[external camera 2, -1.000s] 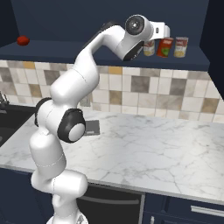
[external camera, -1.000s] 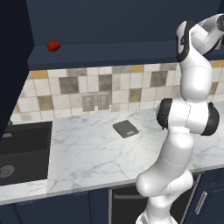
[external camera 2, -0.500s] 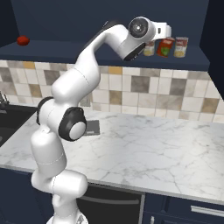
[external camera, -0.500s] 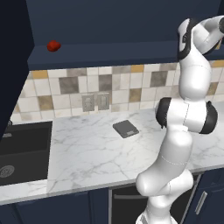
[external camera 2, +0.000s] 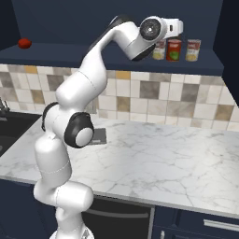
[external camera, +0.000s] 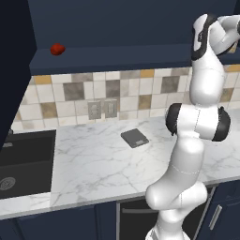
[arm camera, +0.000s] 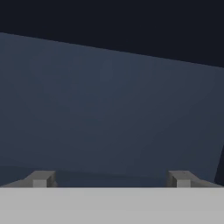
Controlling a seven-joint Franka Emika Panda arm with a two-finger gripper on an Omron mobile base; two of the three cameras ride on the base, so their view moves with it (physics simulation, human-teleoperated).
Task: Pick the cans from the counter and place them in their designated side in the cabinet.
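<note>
Three cans stood in a row at the upper right of the right base view, on the open shelf of the cabinet [external camera 2: 116, 53]: a pale-labelled can [external camera 2: 159, 50] partly behind the hand, a red can [external camera 2: 173, 50] with a green patch just beside it, and a red-and-pale can [external camera 2: 193, 50] a little apart. The gripper [arm camera: 111, 178] sat at that shelf with its fingertips [arm camera: 40, 179] spread wide and nothing between them, facing bare navy panel. The placing looked done, so the sound move was to draw the hand straight back out, level, without brushing the nearest can. The counter [external camera 2: 177, 158] showed no can, just a dark flat pad [external camera: 135, 138].
</note>
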